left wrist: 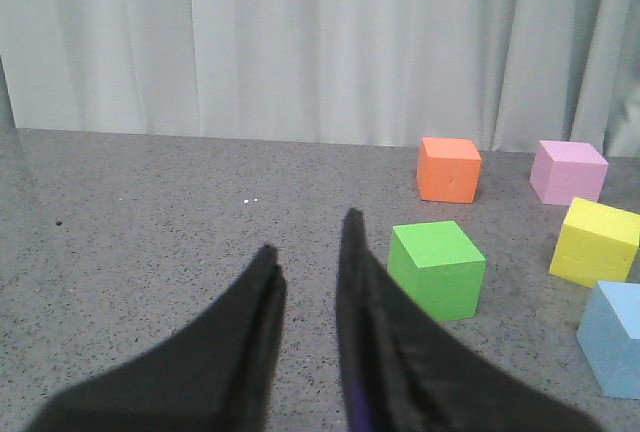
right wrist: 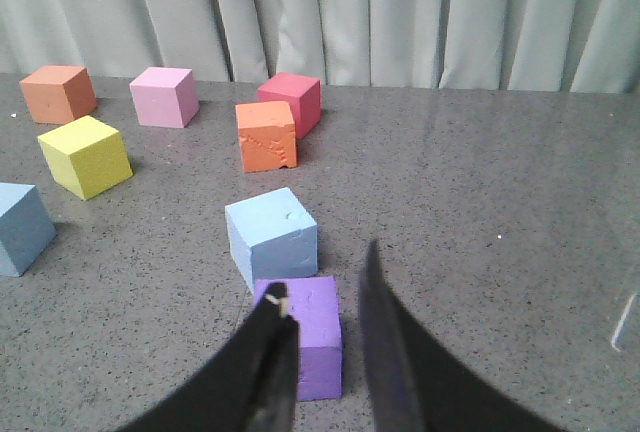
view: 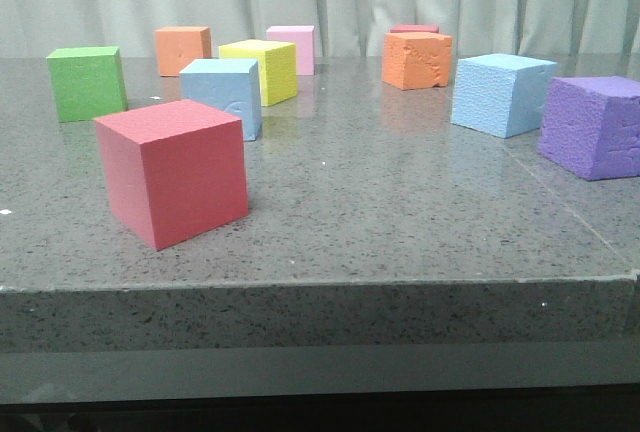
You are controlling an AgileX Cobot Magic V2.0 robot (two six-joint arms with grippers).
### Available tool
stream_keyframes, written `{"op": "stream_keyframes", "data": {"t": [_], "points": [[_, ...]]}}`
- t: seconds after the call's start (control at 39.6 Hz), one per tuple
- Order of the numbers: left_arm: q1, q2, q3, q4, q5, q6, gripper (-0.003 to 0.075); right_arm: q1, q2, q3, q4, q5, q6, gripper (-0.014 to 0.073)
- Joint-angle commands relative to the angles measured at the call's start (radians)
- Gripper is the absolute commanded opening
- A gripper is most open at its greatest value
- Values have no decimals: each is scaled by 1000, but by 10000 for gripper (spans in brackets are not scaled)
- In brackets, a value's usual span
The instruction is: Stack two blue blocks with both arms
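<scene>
My right gripper [right wrist: 328, 342] and left gripper [left wrist: 308, 274] hang slightly open, empty; I must first reach the blue block [right wrist: 271, 235] near the table's [view: 400, 212] right edge.

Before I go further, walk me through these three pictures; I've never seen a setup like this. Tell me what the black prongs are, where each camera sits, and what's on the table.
This is a two-armed robot at a grey stone table. One picture looks forward over the table from the front. The other two come from cameras on the wrists, so the black prongs at the bottom are each arm's own fingers: the left gripper and the right gripper. Both are slightly parted and hold nothing.

On the table lie coloured foam cubes, none stacked. The two that matter are the left blue block and the right blue block. A purple cube sits beside the right one, and a big red cube is nearest the front camera. Green, yellow, pink and orange cubes sit further back.
</scene>
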Motion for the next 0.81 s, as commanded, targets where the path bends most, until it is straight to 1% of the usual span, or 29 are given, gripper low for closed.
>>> {"op": "stream_keyframes", "data": {"t": [0.0, 0.03, 0.08, 0.1, 0.15, 0.23, 0.43, 0.58, 0.78], "points": [[0, 10, -35, 0, -88, -2, 491, -7, 10, -36, 0, -89, -8, 399], [0, 10, -35, 0, -88, -2, 553, -7, 10, -36, 0, -89, -8, 447], [0, 10, -35, 0, -88, -2, 634, -7, 10, -36, 0, -89, -8, 529], [0, 10, -35, 0, -88, -2, 666, -7, 10, -36, 0, -89, -8, 556], [0, 10, -35, 0, -88, -2, 693, -7, 10, -36, 0, -89, -8, 612], [0, 10, -35, 0, -88, -2, 692, -7, 10, -36, 0, -88, -8, 658], [0, 10, -35, 0, -88, -2, 692, -7, 12, -35, 0, -98, -8, 654], [0, 10, -35, 0, -88, -2, 692, -7, 32, -35, 2, -143, -8, 654], [0, 10, -35, 0, -88, -2, 692, -7, 151, -52, 11, -153, -8, 654]]}}
